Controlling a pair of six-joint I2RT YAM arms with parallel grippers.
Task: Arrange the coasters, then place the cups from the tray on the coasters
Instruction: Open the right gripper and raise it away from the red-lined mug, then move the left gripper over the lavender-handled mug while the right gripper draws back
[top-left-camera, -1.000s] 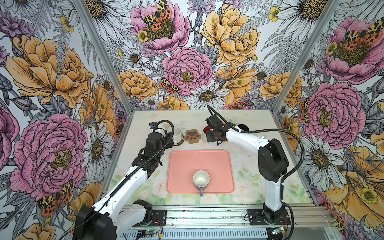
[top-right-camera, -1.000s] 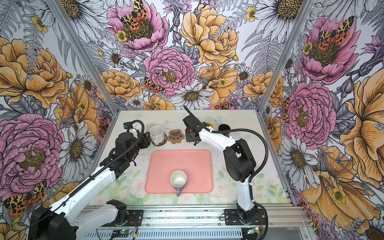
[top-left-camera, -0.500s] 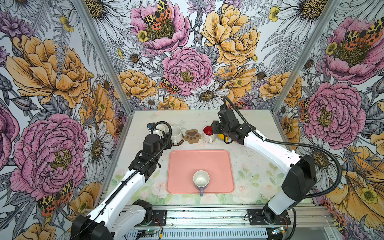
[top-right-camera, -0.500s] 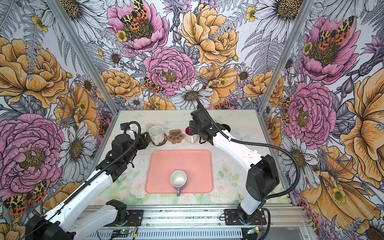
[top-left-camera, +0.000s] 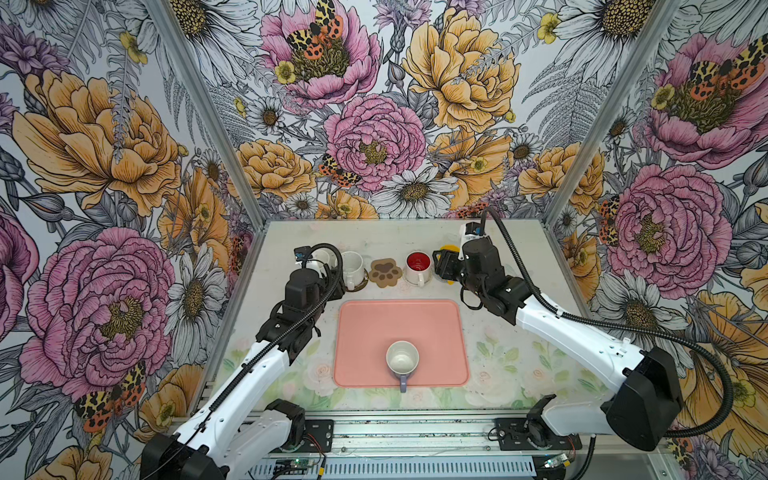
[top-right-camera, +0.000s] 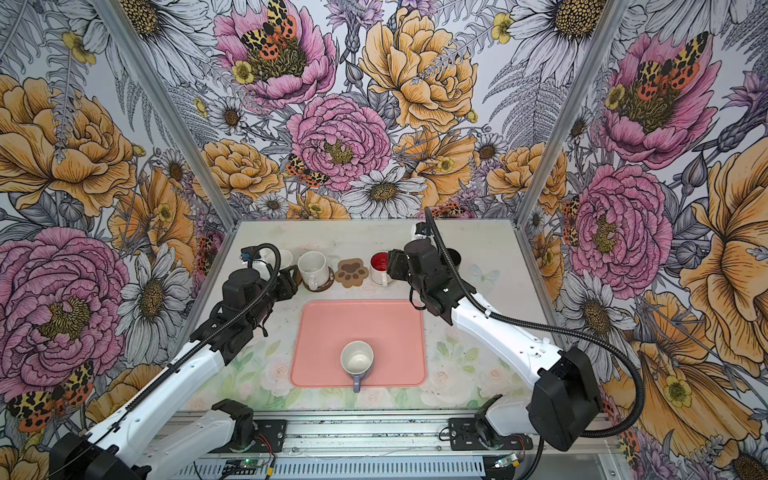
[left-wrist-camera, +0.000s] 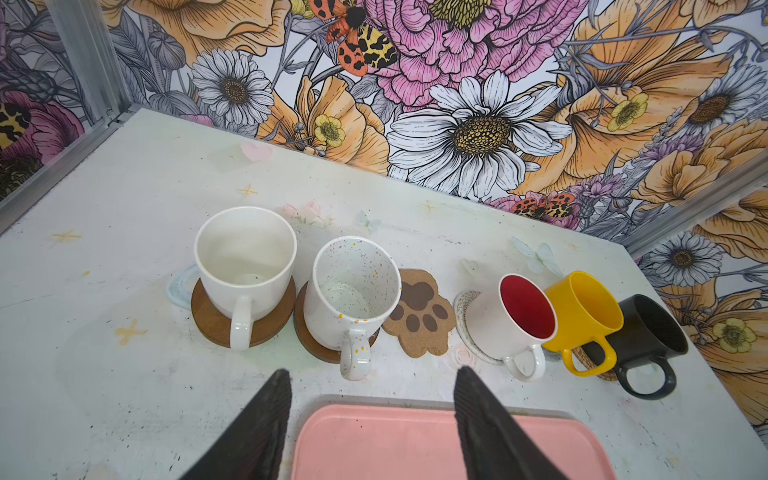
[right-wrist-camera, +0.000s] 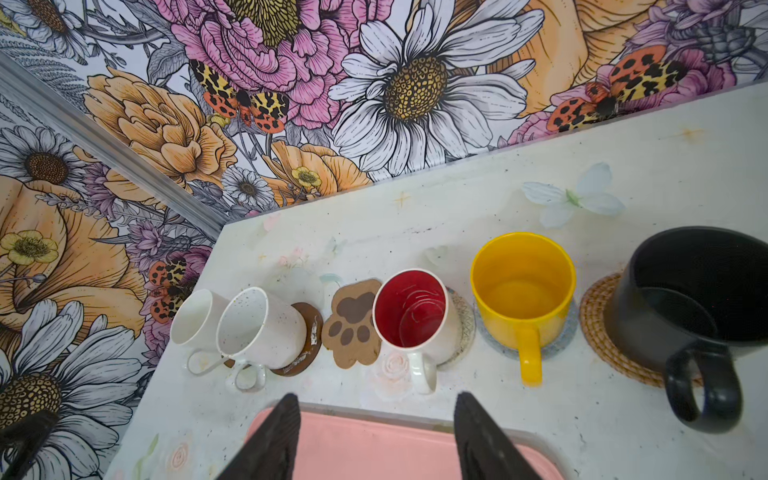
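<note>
A lavender cup with a white inside stands alone on the pink tray. Behind the tray runs a row: white cup and speckled cup on dark brown coasters, a bare paw coaster, red-inside cup on a clear patterned coaster, yellow cup on a pale blue coaster, black cup on a rattan coaster. My left gripper hangs open and empty before the speckled cup. My right gripper is open and empty, raised well above and back from the red-inside cup.
Floral walls close in the table on three sides, near the row of cups. Bare tabletop lies on both sides of the tray. The arms' bases sit on the rail at the front edge.
My right gripper has let go of the red-inside cup, opened wider and drawn back to the right of it. My left arm has barely moved and is still before the speckled cup.
</note>
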